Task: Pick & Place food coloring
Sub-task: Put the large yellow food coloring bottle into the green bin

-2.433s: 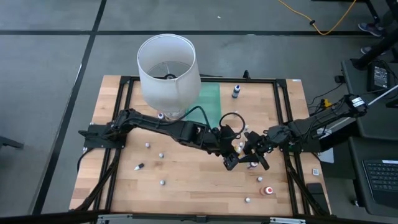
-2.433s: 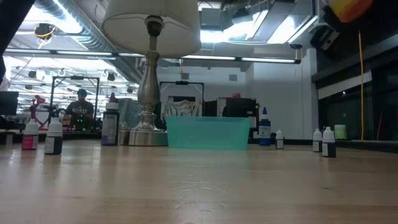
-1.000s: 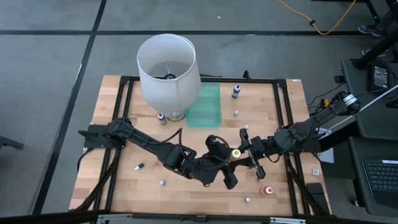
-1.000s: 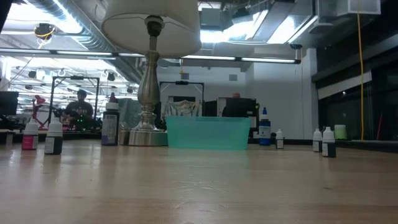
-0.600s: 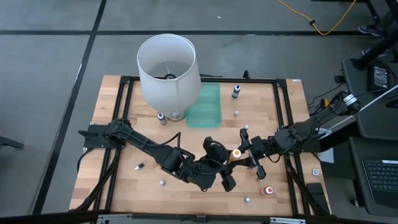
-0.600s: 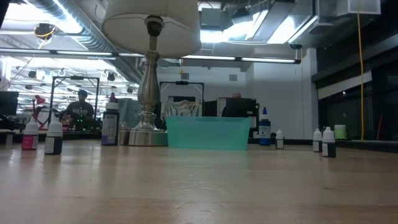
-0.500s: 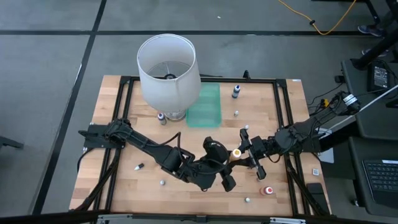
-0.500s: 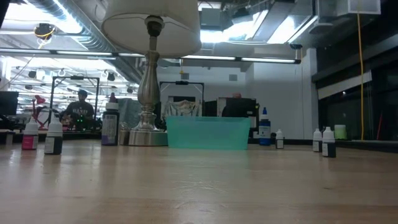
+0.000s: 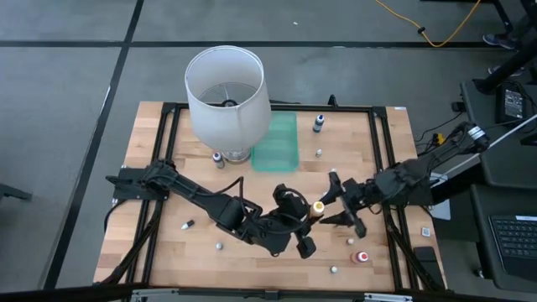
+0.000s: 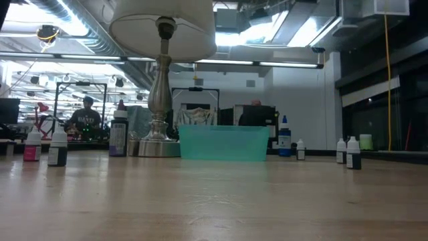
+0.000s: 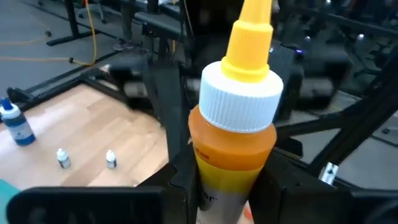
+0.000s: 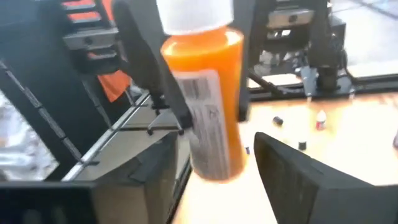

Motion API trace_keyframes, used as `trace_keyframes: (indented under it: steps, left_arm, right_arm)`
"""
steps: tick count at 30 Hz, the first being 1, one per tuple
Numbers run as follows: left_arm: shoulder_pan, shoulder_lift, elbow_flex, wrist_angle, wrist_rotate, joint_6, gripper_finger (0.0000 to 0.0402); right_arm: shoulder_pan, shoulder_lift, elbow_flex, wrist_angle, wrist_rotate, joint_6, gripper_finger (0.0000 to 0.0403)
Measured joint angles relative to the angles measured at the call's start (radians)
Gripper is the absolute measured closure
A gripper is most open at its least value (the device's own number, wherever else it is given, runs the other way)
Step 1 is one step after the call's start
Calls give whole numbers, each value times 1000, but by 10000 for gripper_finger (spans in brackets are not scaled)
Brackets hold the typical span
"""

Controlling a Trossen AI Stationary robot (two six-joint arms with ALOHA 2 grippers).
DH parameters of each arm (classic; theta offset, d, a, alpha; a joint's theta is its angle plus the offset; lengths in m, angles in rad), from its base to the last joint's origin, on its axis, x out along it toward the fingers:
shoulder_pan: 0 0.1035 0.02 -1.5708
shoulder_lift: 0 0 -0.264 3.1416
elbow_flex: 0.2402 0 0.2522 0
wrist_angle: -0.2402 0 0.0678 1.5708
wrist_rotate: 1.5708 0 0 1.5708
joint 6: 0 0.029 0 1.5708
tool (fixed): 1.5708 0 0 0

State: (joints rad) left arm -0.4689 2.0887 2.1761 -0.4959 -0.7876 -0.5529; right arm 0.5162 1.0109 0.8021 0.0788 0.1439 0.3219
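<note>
Hand-over mid-step above the desk: the left tool pinched the orange food coloring bottle, the right tool stood spread beside it, and many small bottles still lay scattered, none visibly in the green tray.

lampshade blocks rear-left, front-left open

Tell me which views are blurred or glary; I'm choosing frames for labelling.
Right wrist view: motion-smeared, the orange bottle and its label soft. Left wrist view: the bottle sharp, the background arm blurred. Low view: bright glare from ceiling lights, near tabletop soft. High view: evenly lit, crisp.
</note>
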Motion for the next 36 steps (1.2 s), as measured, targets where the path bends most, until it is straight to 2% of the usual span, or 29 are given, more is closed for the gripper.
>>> trace_keyframes:
  steps: [4,7,12,16,20,29,36]
  left_arm:
    - [-9,-1,0,-53,71,-39,312]
    - [-7,-1,0,-84,128,-73,312]
    - [22,-1,0,-92,143,-81,313]
    - [45,-1,2,-106,219,-113,313]
    - [53,-1,2,-110,207,-99,313]
    - [52,1,0,-131,210,-109,313]
    - [53,0,1,-128,215,-105,312]
  right_arm:
    - [-7,-71,0,-28,-7,6,155]
    - [-8,-88,2,-24,-26,-35,151]
    - [-9,-31,59,-92,-108,-68,158]
    - [-11,10,127,-108,-88,-123,166]
    - [-10,25,175,-126,-53,-160,171]
    - [-9,47,181,-150,-49,-175,172]
    - [-25,57,179,-168,24,-199,172]
